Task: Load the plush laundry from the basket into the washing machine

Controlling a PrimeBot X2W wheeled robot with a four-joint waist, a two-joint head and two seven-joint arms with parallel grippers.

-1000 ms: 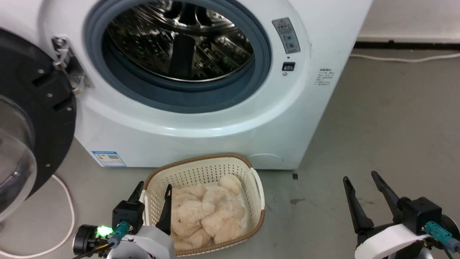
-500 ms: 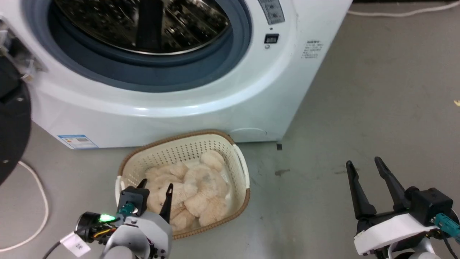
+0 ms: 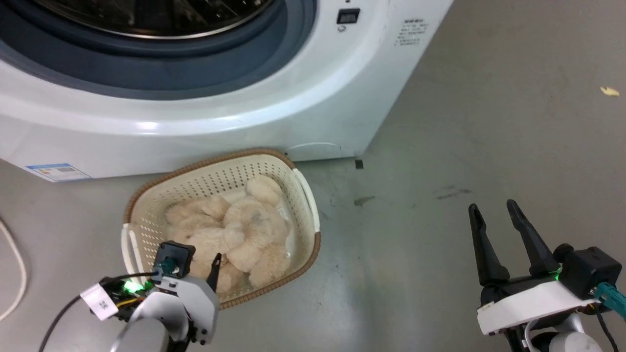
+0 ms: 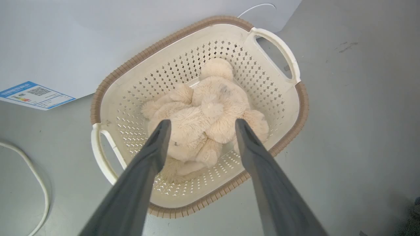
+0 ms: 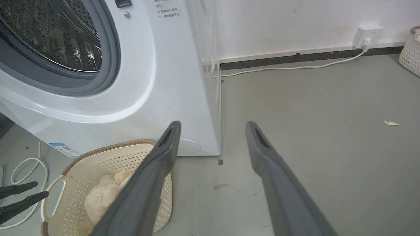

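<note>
The plush laundry (image 3: 234, 230) is seen curled up inside the basket (image 3: 195, 181). The basket is parked on the grey floor (image 3: 440, 146) right in front of the washing machine (image 3: 220, 127), left of centre in the head view. The machine's grey ring and a sliver of shiny drum are cut off by the top of that frame.

In the left wrist view, the left gripper (image 4: 201, 122) is held over the basket with its fingers spread wide and nothing gripped. The fingertips (image 4: 163, 129) are seen either side of the toy's middle, one against its left lobe and the other against its right. Most of the fur shows between them and toward the top of the frame. Whether the fur is actually touched can't be told from these angles.

The right gripper (image 3: 491, 206) is found at the lower right of the head view, over bare floor and well apart from the basket. Its fingers are likewise parted and empty. A blue label (image 3: 58, 172) is stuck low on the machine's front at the left edge, and a small yellowish scrap (image 3: 609, 91) is spotted on the floor at the far right.
</note>
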